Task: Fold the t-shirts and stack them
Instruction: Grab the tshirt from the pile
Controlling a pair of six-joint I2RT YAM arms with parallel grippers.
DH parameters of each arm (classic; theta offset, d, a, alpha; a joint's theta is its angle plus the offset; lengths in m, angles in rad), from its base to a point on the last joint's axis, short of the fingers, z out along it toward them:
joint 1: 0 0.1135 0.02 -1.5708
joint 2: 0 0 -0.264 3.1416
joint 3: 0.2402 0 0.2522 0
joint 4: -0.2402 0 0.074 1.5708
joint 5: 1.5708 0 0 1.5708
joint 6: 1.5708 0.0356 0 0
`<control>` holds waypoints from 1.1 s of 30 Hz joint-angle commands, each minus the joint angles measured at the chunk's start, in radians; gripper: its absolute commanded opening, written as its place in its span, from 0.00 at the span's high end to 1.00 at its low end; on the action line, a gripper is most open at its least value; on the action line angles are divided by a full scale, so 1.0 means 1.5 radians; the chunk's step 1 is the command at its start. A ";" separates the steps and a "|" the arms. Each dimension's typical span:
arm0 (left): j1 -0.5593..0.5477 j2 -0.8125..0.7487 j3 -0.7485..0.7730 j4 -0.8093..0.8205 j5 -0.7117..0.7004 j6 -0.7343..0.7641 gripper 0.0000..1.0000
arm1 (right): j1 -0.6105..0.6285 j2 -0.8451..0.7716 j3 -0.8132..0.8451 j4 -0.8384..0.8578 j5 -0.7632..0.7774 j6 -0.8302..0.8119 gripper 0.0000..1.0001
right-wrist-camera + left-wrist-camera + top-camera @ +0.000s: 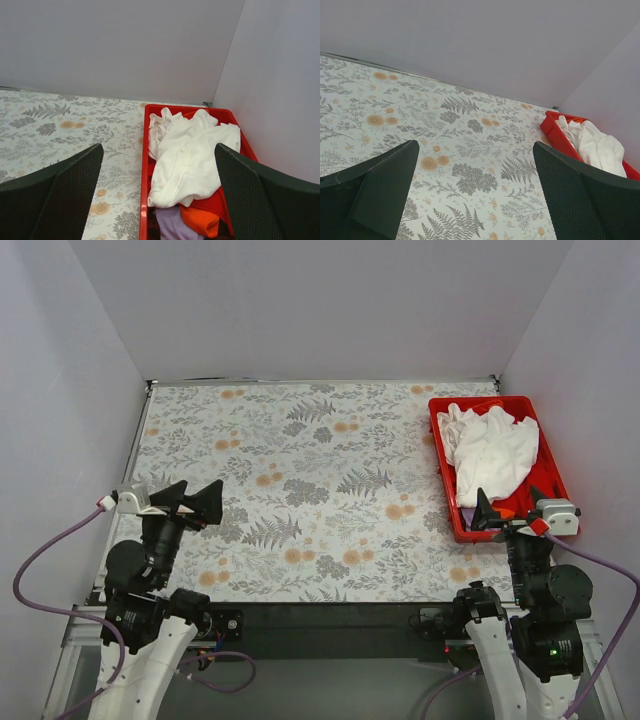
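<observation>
Right end effector stood wide apart, empty. White t-shirt lay crumpled in the red tray just ahead of it (red t-shirt showed beneath). Left end effector also gaped empty, well apart from the tray, over the counter's tablecloth.

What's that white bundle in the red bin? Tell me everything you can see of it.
It looks like a white t-shirt, soft cotton by its look, crumpled and not folded, so I can't make out a sleeve or collar. It lies heaped on top of the pile in the red tray along the table's right side. It rests on a red-orange garment and some lilac cloth, and nothing is gripping it.
</observation>
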 commanded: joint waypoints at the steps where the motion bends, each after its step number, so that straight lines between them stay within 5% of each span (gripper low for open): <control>1: -0.002 0.008 -0.020 0.029 0.015 -0.014 0.02 | -0.002 0.017 -0.007 0.026 -0.022 -0.009 0.02; 10: -0.013 0.038 -0.110 0.091 0.035 -0.079 0.02 | -0.001 0.229 0.021 0.014 -0.101 0.043 0.02; 21: -0.061 0.069 -0.097 0.046 -0.032 -0.069 0.02 | -0.008 0.629 0.166 -0.040 0.234 0.200 0.02; 27: -0.083 0.063 -0.098 0.042 -0.039 -0.069 0.04 | -0.021 0.787 0.227 -0.013 0.263 0.208 0.14; 33: -0.099 0.063 -0.099 0.043 -0.038 -0.070 0.05 | -0.066 0.879 0.246 0.024 0.266 0.246 0.38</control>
